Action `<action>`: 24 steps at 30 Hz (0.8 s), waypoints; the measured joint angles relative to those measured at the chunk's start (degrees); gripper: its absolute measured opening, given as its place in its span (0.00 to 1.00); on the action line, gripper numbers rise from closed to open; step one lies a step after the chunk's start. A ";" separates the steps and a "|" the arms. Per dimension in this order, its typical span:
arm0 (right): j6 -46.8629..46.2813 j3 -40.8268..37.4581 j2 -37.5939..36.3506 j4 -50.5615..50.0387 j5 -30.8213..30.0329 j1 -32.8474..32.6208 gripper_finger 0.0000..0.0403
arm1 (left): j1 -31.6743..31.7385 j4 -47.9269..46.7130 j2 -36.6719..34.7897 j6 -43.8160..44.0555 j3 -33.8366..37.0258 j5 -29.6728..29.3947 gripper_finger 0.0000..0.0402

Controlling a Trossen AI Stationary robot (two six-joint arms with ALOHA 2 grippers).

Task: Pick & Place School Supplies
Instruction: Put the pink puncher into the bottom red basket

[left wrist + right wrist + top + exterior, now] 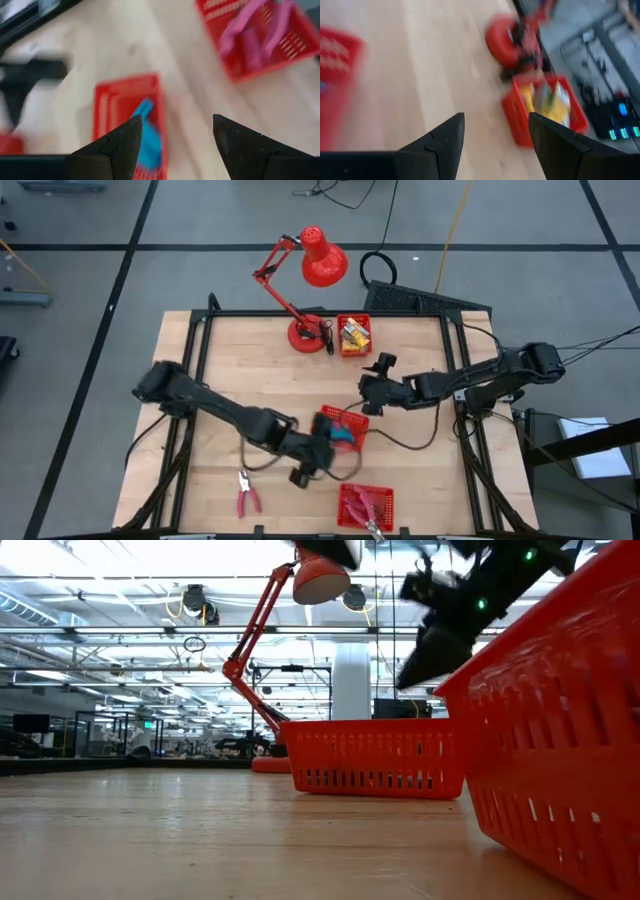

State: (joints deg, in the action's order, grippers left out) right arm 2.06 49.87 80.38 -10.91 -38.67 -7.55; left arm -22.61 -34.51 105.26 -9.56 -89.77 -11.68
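Observation:
Loose red-handled pliers [247,493] lie flat on the table near its near edge. Light-blue blocks [343,434] sit in the middle red basket [345,418], also in the left wrist view as blue blocks [147,142]. Yellow tube-like pieces [353,334] fill the far basket [355,348], seen too as yellow pieces [547,102]. Pink-red pliers [360,505] rest in the near basket [385,498]. My left gripper [322,448] [177,130] hovers open beside the middle basket. My right gripper [368,395] [496,125] hangs open over bare table, between the middle and far baskets.
A red desk lamp stands with its base [305,335] left of the far basket and its head [322,260] beyond the far edge. A black cable [405,442] loops right of the middle basket. Bare wood [220,360] stretches over the table's left part.

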 joint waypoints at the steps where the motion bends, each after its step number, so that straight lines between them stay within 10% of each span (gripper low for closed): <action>1: 1.37 0.00 -0.12 2.37 -0.01 -1.35 0.52 | 0.00 0.71 -2.65 1.27 3.25 -1.25 0.62; 14: 2.22 0.04 -1.19 20.29 -0.38 -24.06 0.52 | -5.79 8.14 -40.26 27.62 46.98 -8.79 0.62; 24: -7.31 0.29 -1.20 22.78 -8.07 -35.25 0.52 | -18.32 7.11 -42.10 47.52 55.43 0.09 0.62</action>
State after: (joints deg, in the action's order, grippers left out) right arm -5.25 50.16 79.18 11.87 -46.74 -42.80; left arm -40.93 -27.40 63.16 37.96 -34.34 -11.59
